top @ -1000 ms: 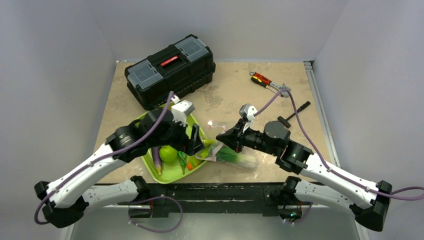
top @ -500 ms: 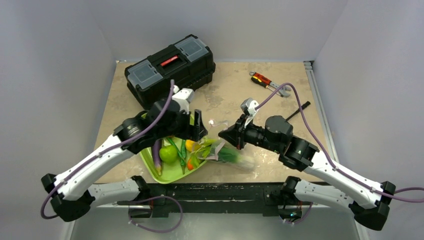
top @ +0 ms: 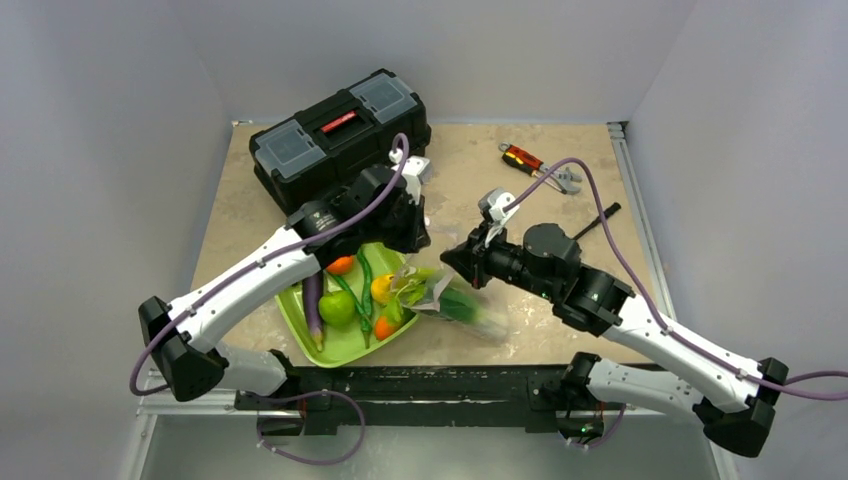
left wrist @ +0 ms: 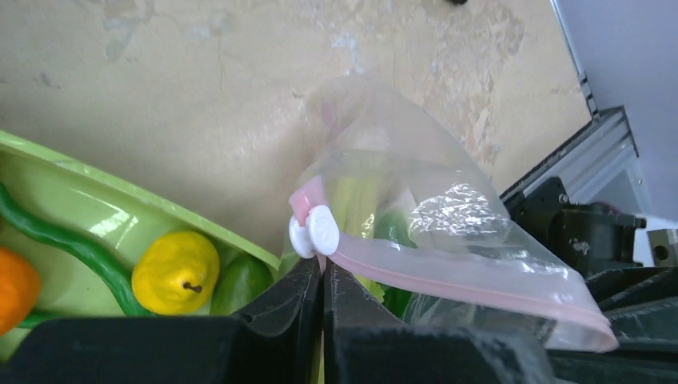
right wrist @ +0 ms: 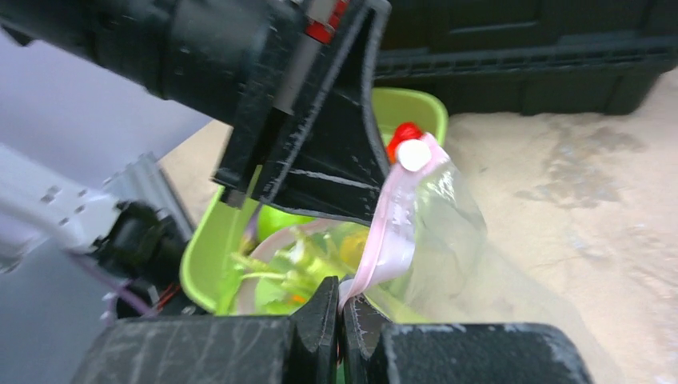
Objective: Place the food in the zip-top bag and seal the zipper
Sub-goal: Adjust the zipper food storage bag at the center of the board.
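The clear zip-top bag [top: 470, 312] lies right of the lime-green tray with green leafy food [top: 452, 302] inside it. My left gripper [left wrist: 322, 268] is shut on the pink zipper [left wrist: 464, 290], just below its white slider [left wrist: 313, 231]. My right gripper [right wrist: 342, 302] is shut on the other part of the same zipper [right wrist: 389, 224], and the strip rises from it to the slider [right wrist: 413, 154]. In the top view both grippers meet over the bag's mouth, left [top: 418, 240] and right [top: 455, 262]. A green apple [top: 337, 307], a purple eggplant [top: 314, 305], green chili peppers, an orange [top: 340, 265] and a yellow fruit [left wrist: 174, 272] lie in the tray.
The lime-green tray [top: 345, 347] sits at the near edge under the left arm. A black toolbox [top: 340, 135] stands at the back left. A screwdriver with a wrench [top: 538, 165] and a black tool [top: 590, 222] lie at the back right.
My left arm has swung away from the tray, up and right to the bag's mouth, and its jaws have closed on the zipper beside the slider. The right gripper has kept its hold.
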You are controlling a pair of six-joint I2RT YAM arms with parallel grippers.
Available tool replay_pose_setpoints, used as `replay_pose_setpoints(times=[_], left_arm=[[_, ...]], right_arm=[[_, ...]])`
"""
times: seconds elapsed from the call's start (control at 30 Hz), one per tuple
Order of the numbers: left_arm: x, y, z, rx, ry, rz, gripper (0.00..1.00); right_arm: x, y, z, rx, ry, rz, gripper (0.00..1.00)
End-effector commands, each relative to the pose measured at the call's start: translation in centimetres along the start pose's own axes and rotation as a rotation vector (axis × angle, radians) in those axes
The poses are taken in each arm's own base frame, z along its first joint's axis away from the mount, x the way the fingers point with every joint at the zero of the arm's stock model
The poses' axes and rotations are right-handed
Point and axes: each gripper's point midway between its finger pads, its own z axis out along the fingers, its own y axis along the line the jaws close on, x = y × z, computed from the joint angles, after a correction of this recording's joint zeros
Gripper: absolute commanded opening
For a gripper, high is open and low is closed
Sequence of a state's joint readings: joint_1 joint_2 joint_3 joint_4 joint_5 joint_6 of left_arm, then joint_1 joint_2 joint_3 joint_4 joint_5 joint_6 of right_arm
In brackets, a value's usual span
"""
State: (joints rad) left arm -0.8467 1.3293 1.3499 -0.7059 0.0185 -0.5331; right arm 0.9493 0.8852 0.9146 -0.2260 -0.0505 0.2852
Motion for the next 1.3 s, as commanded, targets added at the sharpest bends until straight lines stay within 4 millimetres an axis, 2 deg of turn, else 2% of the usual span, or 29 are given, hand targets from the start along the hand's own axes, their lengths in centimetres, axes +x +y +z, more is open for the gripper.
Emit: replay_pose_setpoints(times=[0.0,0.17,0.2,0.27,0.3,0.37,0.5,0.53,0.57,0.63,0.77,0.8,0.83,0.93,1.0,1.03,1.13,1.27], left_arm=[[-8.4,-1.5,-3.0,0.019,-0.215,0.044,0.00],[-16.0,-4.7,-6.0,0.048,-0.328,0.112,0.00],[-16.8,-5.3,-6.1,0.057,-0.327,0.124,0.00],[-18.1,-6.5,-5.8,0.084,-0.304,0.152,0.00],[-18.0,-7.0,-5.2,0.100,-0.271,0.162,0.00],[-16.7,-7.5,-3.6,0.134,-0.179,0.167,0.00],[-10.9,-7.3,3.2,0.177,0.053,0.124,0.00],[-9.5,-7.7,4.6,0.204,0.097,0.115,0.00],[-8.4,-8.3,5.9,0.227,0.123,0.114,0.00],[-6.1,-8.9,8.4,0.220,0.176,0.125,0.00],[-3.0,-10.1,11.8,0.222,0.253,0.130,0.00],[-2.8,-10.3,12.1,0.222,0.255,0.126,0.00],[-2.7,-10.5,12.1,0.224,0.254,0.125,0.05],[-3.5,-11.5,10.4,0.248,0.193,0.141,0.31],[-4.0,-11.6,8.8,0.235,0.146,0.174,0.51],[-4.0,-11.7,8.0,0.224,0.127,0.201,0.56],[-3.5,-10.9,6.0,0.149,0.062,0.286,0.59],[-2.0,-8.7,4.0,0.034,-0.031,0.321,0.57]], right_arm=[[-5.2,-3.5,-0.1,0.172,-0.128,-0.092,0.00],[-10.0,-7.5,0.2,0.353,-0.203,-0.099,0.00],[-10.4,-8.0,0.1,0.383,-0.207,-0.075,0.00],[-9.6,-8.5,-0.3,0.418,-0.180,-0.011,0.00],[-8.6,-8.7,-0.4,0.427,-0.167,0.031,0.00],[-5.3,-8.6,-0.2,0.410,-0.127,0.145,0.00],[2.5,-8.3,-0.1,0.341,-0.113,0.402,0.00],[5.6,-9.1,-0.4,0.361,-0.100,0.450,0.00],[7.2,-9.6,-0.9,0.378,-0.112,0.487,0.00],[9.2,-10.2,-1.8,0.389,-0.151,0.554,0.00],[10.6,-10.2,-3.0,0.366,-0.218,0.638,0.00],[10.8,-10.2,-3.3,0.365,-0.225,0.648,0.00],[10.8,-10.3,-3.6,0.367,-0.235,0.661,0.00],[10.9,-10.2,-4.5,0.386,-0.232,0.695,0.00],[10.8,-10.4,-5.0,0.411,-0.226,0.699,0.00],[10.6,-10.3,-5.0,0.412,-0.220,0.697,0.00],[10.3,-10.0,-4.8,0.408,-0.197,0.687,0.00],[9.0,-9.5,-4.3,0.379,-0.195,0.654,0.00]])
